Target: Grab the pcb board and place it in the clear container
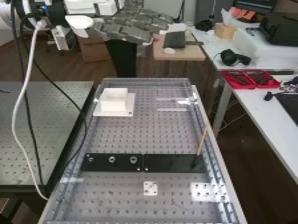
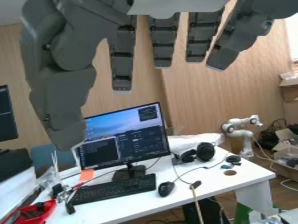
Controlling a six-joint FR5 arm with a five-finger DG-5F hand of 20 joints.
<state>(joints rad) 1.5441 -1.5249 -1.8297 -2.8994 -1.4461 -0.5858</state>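
The hand (image 1: 136,25) is above and beyond the far end of the perforated bench, its fingers straight and nothing held. In the wrist view the hand (image 2: 123,55) hangs with fingers extended and thumb apart. On the bench a small pale plate with holes (image 1: 150,188) lies near the front; I cannot tell whether it is the pcb board. Clear, glinting edges (image 1: 174,109) show at the bench's far right part, and I cannot tell whether they belong to the clear container. The hand touches none of these.
A white block (image 1: 114,99) stands on a white plate at the far left of the bench. Black plates (image 1: 112,162) with round fittings cross its middle, a thin stick (image 1: 201,142) leaning at their right end. Red trays (image 1: 249,79) sit on the side table. Cables (image 1: 23,105) hang at left.
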